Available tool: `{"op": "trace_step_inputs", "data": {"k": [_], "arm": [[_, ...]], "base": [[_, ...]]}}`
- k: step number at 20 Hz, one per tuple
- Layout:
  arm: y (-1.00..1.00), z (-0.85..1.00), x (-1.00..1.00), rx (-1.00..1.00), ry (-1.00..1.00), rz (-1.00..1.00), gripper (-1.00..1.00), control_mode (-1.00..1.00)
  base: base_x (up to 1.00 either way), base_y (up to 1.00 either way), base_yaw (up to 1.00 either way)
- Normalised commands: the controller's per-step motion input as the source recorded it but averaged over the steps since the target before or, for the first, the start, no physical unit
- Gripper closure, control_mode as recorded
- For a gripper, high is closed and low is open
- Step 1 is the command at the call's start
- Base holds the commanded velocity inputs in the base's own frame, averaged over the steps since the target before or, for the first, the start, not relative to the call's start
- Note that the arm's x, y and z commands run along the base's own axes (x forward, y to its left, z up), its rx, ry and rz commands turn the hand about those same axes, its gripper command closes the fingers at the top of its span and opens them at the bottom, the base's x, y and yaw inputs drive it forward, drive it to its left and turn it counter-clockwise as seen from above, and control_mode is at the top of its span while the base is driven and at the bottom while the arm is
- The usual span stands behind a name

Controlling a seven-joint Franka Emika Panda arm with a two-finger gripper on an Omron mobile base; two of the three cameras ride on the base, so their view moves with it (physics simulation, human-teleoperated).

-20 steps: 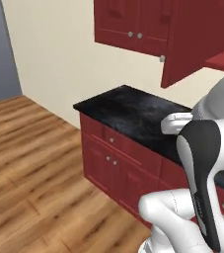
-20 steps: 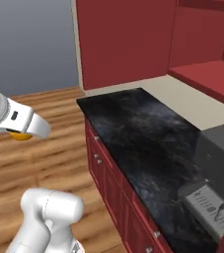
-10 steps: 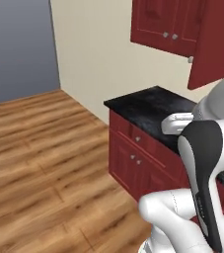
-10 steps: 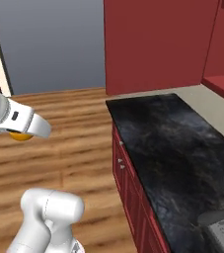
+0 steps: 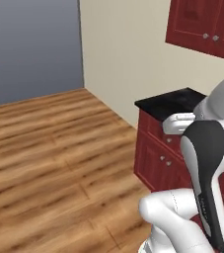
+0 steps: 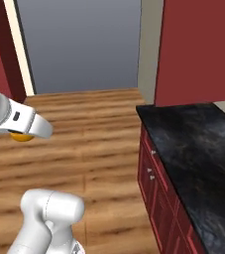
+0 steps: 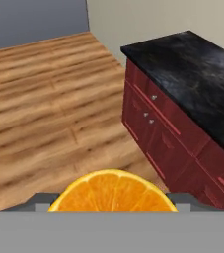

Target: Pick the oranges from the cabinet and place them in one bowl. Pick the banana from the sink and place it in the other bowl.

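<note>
Meanwhile the base is turning: across the last second the whole picture slides, so the black counter (image 6: 198,154) and red drawers (image 7: 168,133) drift toward the right and the bare wooden floor (image 5: 49,163) and grey wall (image 6: 79,44) take over the middle. That is the camera swinging with the base, not the furniture moving. The wall cabinet (image 5: 207,24) now sits at the far upper right of the left base view. The arm holds the same tucked pose throughout. The gripper (image 7: 112,200) is clenched around an orange (image 7: 113,190), whose cut-looking face sits between the tips in the hand view; a bit of orange also peeks under the hand (image 6: 22,126) in the right base view. So the pick from the cabinet looks done, and this is the carry leg. No bowl is in sight, so where to set it down cannot be told yet.
</note>
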Motion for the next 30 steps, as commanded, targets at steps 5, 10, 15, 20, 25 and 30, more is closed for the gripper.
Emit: {"op": "trace_step_inputs", "data": {"k": [5, 10, 15, 20, 25, 30], "arm": [[0.0, 0.0, 0.0, 0.0, 0.0, 0.0, 1.0, 1.0], [0.0, 0.0, 0.0, 0.0, 0.0, 0.0, 1.0, 1.0], [0.0, 0.0, 0.0, 0.0, 0.0, 0.0, 1.0, 1.0], [0.0, 0.0, 0.0, 0.0, 0.0, 0.0, 1.0, 1.0], [0.0, 0.0, 0.0, 0.0, 0.0, 0.0, 1.0, 1.0], [0.0, 0.0, 0.0, 0.0, 0.0, 0.0, 1.0, 1.0]], "base": [[0.4, 0.63, 0.19], [0.31, 0.64, 0.21], [0.09, 0.38, 0.37], [0.03, 0.23, 0.44], [0.09, 0.31, 0.38], [0.08, 0.34, 0.37]]}}
